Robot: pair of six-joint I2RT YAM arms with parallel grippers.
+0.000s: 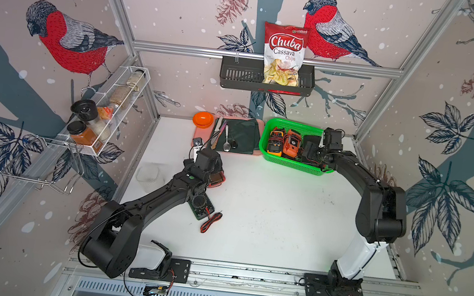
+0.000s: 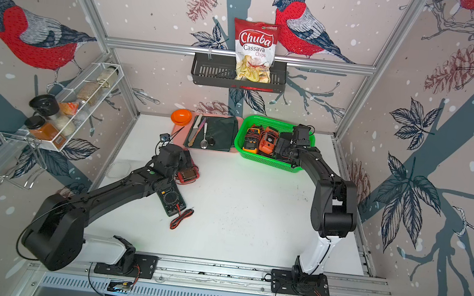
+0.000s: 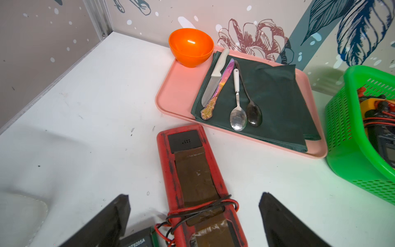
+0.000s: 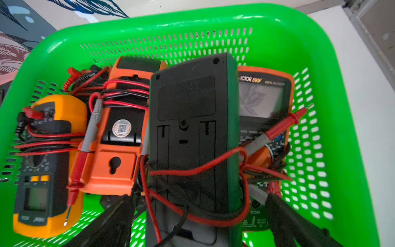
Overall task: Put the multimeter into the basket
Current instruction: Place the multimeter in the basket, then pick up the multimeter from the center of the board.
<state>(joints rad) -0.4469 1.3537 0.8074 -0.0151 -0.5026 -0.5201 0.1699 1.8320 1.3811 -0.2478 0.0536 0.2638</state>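
Your right pincer [image 4: 198,197] hangs inside the basket [image 4: 192,19] with its jaws spread wide, one finger on each side of the black-backed multimeter [image 4: 192,128] and not clamped on it. That meter has green sides and lies back up on top of the others, with red and black leads looped round the end nearest the pincer. Its long axis runs from the pincer toward the basket's opposite wall. Beside it lie an orange multimeter [image 4: 115,166], back up, and a yellow multimeter [image 4: 51,166], face up. An orange-rimmed multimeter [image 4: 263,102] lies face up, partly beneath it.

Your left pincer [image 3: 194,195] is open too, well above the tabletop [image 1: 267,220], over the red multimeter [image 3: 192,171] without touching it. This one lies back up, with brown tape down its back and leads wound round it. Its long axis points toward the pink tray [image 3: 177,92].

You have a dark green multimeter [image 2: 172,200] face up partly under the left arm, with coiled leads [image 1: 210,221] beside it.

At the tabletop's rear, the basket sits just beside the tray, which carries a dark cloth [image 3: 277,96] and an orange bowl [image 3: 190,47].
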